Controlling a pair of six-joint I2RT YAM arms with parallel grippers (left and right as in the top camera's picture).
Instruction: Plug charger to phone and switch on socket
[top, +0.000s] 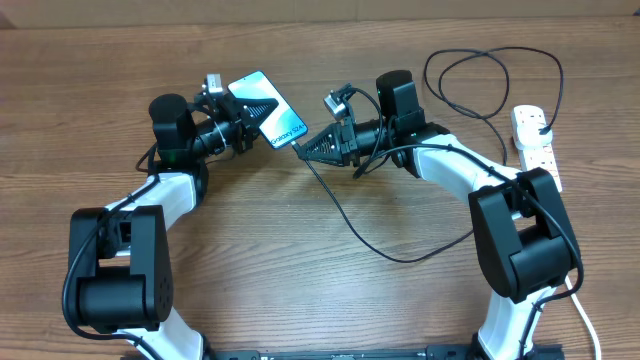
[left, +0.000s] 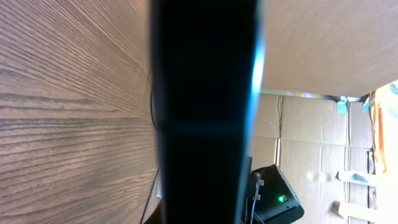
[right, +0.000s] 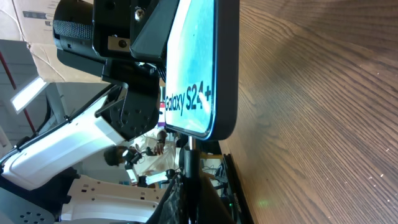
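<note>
Holding the phone (top: 283, 125) tilted above the table (top: 320, 300), the left gripper (top: 250, 105) is clamped across its upper half, with the screen facing up. The right gripper (top: 303, 147) pinches the connector end of the charger (top: 340, 208) and holds it at the phone's bottom edge, though whether the tip is seated cannot be told. The charger's cable loops across the wood to the socket (top: 540, 150), which lies at the table's right side, well apart from the phone.
</note>
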